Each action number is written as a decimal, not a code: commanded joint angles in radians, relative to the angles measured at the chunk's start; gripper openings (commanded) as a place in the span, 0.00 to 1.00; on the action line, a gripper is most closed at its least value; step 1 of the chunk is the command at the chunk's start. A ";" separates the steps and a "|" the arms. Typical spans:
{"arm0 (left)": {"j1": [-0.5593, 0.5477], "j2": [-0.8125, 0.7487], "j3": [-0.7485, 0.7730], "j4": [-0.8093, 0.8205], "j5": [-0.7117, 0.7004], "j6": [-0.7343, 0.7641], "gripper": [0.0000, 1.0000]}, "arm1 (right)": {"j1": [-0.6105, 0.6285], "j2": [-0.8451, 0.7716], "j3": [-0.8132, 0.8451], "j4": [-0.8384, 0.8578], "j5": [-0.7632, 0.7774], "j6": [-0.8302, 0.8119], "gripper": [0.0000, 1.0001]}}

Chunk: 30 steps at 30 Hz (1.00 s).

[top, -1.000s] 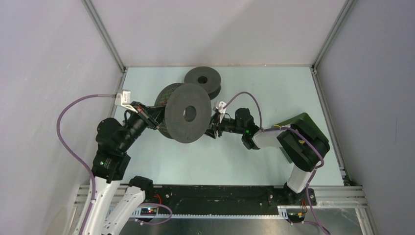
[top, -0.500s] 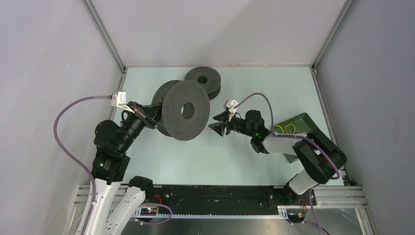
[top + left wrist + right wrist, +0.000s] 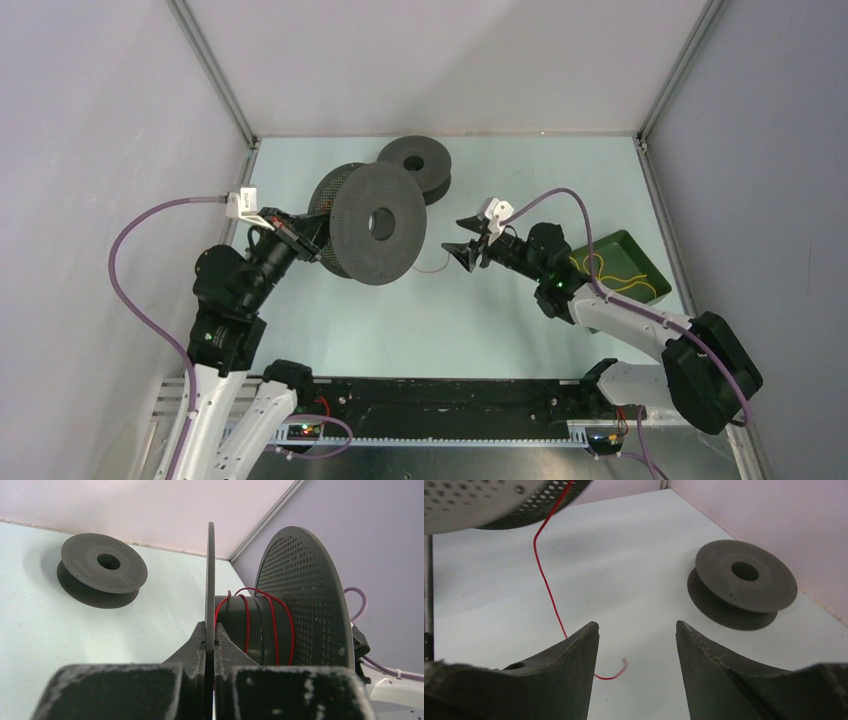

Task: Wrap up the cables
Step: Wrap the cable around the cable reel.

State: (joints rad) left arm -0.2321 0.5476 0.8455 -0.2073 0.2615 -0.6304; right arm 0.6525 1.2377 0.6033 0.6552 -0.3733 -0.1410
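The left tool [image 3: 210, 631] clenches the rim of the upright spool [image 3: 302, 600] (red cable [image 3: 247, 625] wound on its core); the right tool [image 3: 637, 630] hangs released near the cable's loose end.

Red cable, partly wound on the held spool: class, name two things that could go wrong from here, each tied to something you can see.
1. The red cable hangs free above the table, with the right end effector open and not gripping it; the few slack turns on the spool may unwind.
2. The left end effector pinches only the spool's thin flange edge, so the spool might tilt or slip.
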 commanded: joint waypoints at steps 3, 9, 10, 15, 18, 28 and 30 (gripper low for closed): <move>0.011 -0.012 0.015 0.083 -0.020 -0.047 0.00 | 0.042 -0.042 -0.002 -0.036 -0.018 -0.093 0.63; 0.010 -0.017 0.016 0.083 -0.021 -0.075 0.00 | 0.151 -0.006 -0.008 -0.008 0.037 -0.215 0.63; 0.011 -0.018 0.016 0.082 -0.027 -0.076 0.00 | 0.186 -0.002 -0.017 0.017 0.055 -0.255 0.64; 0.010 -0.025 0.020 0.083 -0.045 -0.094 0.00 | 0.280 0.075 -0.026 0.125 0.207 -0.349 0.71; 0.010 -0.025 0.020 0.082 -0.051 -0.118 0.00 | 0.345 0.136 -0.026 0.205 0.344 -0.433 0.72; 0.011 -0.041 0.024 0.084 -0.059 -0.207 0.00 | 0.416 0.423 0.002 0.589 0.620 -0.611 0.59; 0.011 -0.047 0.021 0.083 -0.075 -0.225 0.00 | 0.418 0.434 0.003 0.583 0.610 -0.605 0.30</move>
State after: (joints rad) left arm -0.2317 0.5285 0.8455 -0.2092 0.2188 -0.7742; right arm 1.0641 1.6444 0.5800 1.0683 0.1448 -0.6914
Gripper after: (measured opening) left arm 0.041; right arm 0.541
